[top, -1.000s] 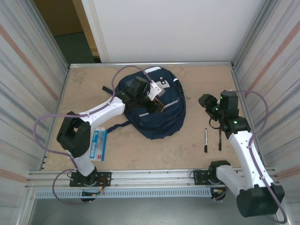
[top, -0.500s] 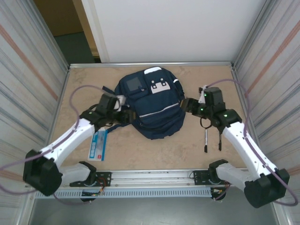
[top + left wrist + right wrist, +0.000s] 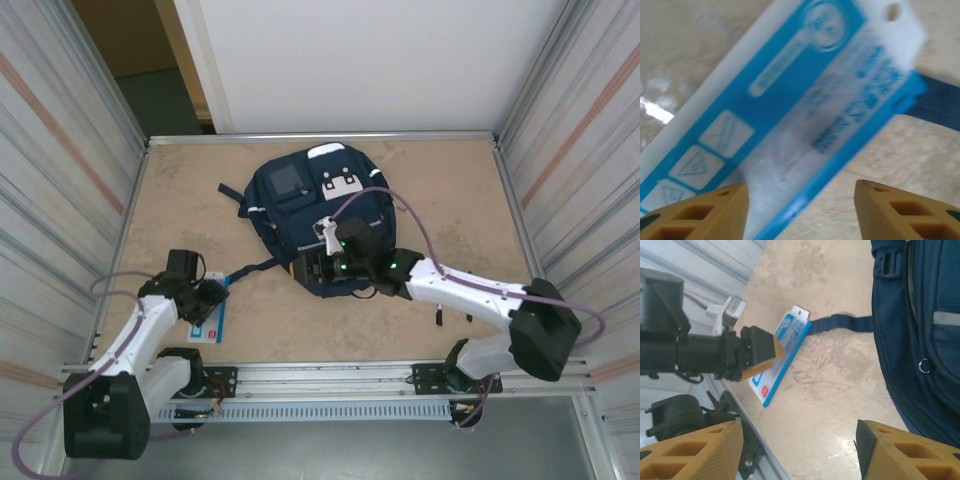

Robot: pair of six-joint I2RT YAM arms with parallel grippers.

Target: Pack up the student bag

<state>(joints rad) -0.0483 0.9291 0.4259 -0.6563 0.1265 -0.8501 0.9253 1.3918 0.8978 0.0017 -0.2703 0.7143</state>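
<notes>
Since the earlier frame both arms have swung nearer. Left gripper (image 3: 800, 200), jaws spread, hovers over the blue-and-white packet (image 3: 805, 100), near left. Right gripper (image 3: 800, 440), jaws spread and empty, sits at the near edge of the student bag (image 3: 300, 200), mid-desk. Packet not yet packed.

A flat blue-and-white packet (image 3: 212, 322) is laid on the tan, marbled surface (image 3: 450, 190), near the front left. A punched hole is seen at its white far end; its print is blurred. The end of a thin dark pen (image 3: 438, 318) is seen front right. Ribbed metal walls (image 3: 60, 150) are set at both sides, a white panel (image 3: 370, 60) behind.
</notes>
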